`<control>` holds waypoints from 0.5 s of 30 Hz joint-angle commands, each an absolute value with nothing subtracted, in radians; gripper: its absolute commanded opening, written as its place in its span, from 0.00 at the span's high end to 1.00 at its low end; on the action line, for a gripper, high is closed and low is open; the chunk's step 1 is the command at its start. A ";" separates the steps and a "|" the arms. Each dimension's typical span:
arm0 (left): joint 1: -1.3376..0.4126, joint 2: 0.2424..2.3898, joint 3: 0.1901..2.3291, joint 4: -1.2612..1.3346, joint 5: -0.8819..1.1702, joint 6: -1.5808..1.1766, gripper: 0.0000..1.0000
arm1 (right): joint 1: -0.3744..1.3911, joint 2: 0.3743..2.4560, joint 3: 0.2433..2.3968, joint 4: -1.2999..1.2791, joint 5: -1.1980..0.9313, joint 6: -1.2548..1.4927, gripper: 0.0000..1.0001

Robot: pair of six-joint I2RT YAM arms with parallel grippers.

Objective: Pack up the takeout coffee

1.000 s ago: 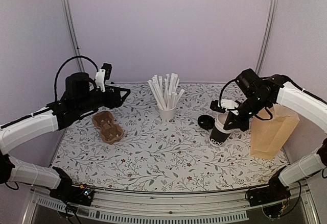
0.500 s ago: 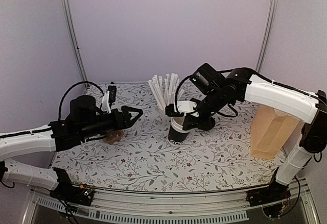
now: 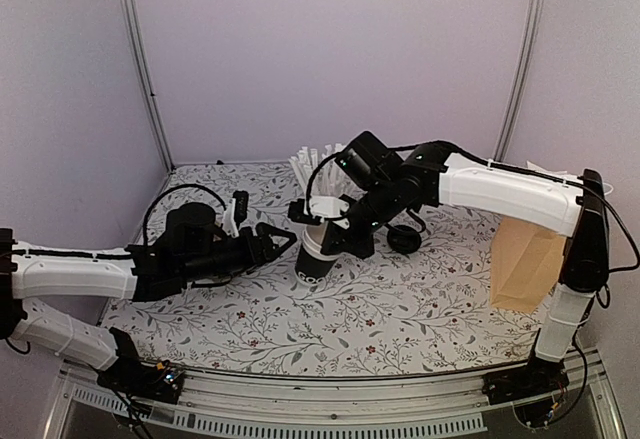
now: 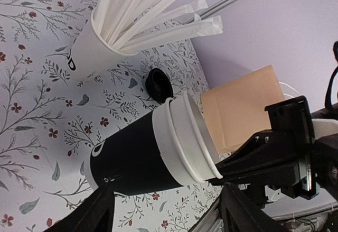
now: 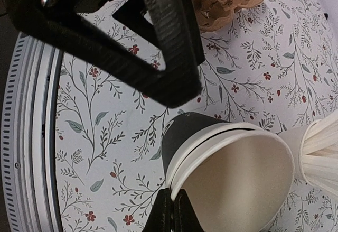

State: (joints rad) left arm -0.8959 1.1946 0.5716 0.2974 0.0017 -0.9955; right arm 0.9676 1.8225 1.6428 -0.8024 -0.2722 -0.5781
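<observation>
Because the right hand (image 3: 322, 225) pinches only the white rim of the black cup (image 3: 313, 262), near the middle of the surface (image 3: 400, 309) and just ahead of the spread left hand (image 3: 283, 242), the thin paper could buckle or slip, toppling the cup, well short of its lid (image 3: 403, 240).

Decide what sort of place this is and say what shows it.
Probably a robot test booth staged as a coffee counter: bare lilac walls, two arms over a floral table, plus a black cup, straws and paper bag.
</observation>
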 commanded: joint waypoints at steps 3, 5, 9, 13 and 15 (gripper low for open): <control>-0.909 1.233 0.574 0.386 0.041 -1.023 0.29 | 0.981 1.889 1.717 -0.756 -0.282 -0.498 1.00; -0.908 1.239 0.571 0.389 0.033 -1.027 0.31 | 0.984 1.900 1.727 -0.756 -0.285 -0.494 1.00; -0.907 1.247 0.559 0.411 0.024 -1.039 0.38 | 0.986 1.909 1.747 -0.755 -0.287 -0.484 1.00; -0.906 1.252 0.558 0.415 0.015 -1.042 0.43 | 0.988 1.910 1.753 -0.755 -0.286 -0.480 1.00; -0.905 1.259 0.555 0.413 0.010 -1.049 0.44 | 0.988 1.908 1.755 -0.754 -0.283 -0.478 1.00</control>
